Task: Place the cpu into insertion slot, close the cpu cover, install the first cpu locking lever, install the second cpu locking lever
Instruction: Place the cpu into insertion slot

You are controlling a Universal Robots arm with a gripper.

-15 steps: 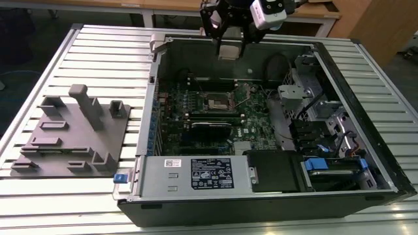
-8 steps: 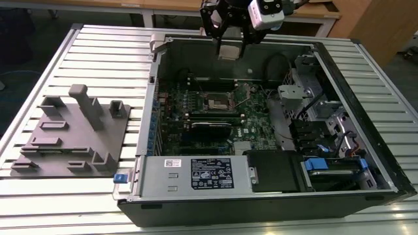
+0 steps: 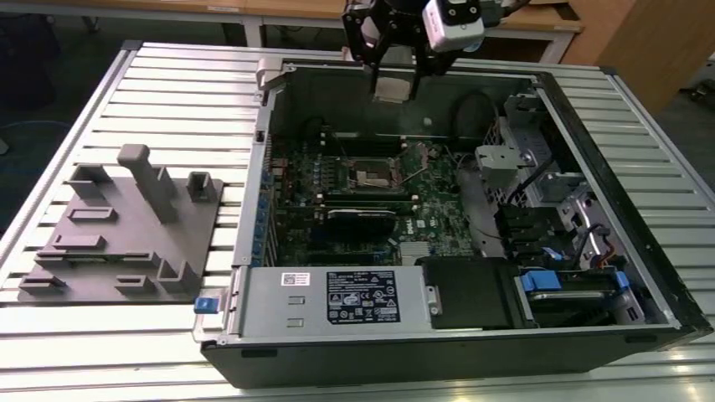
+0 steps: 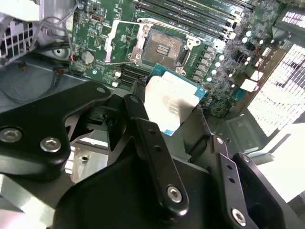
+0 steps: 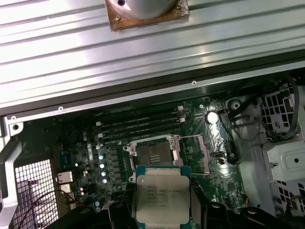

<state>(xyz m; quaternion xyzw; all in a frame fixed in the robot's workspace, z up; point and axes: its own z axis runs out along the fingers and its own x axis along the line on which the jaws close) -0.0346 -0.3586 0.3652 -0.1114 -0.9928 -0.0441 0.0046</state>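
While the end effector (image 3: 393, 82) is closed on the cpu (image 3: 391, 90), pinching two opposite edges above the computer case's (image 3: 447, 362) far wall, the insertion slot (image 3: 378, 173) lies uncovered on the motherboard, well apart. Memory slots (image 5: 138, 125) run just beside it and black cables (image 3: 475, 113) loop nearby. A grey fixture (image 3: 123, 226) sits on the counter (image 3: 167, 92).

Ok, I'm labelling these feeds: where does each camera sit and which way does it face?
Exterior view: off the arm, looking down into the open computer case; the gripper hangs above it.
Second wrist view: on the arm, looking past the gripper's black fingers at the socket.
First wrist view: on the arm, facing the motherboard; gripper parts flank the chip.
Shared: both wrist views show the held chip and empty socket.
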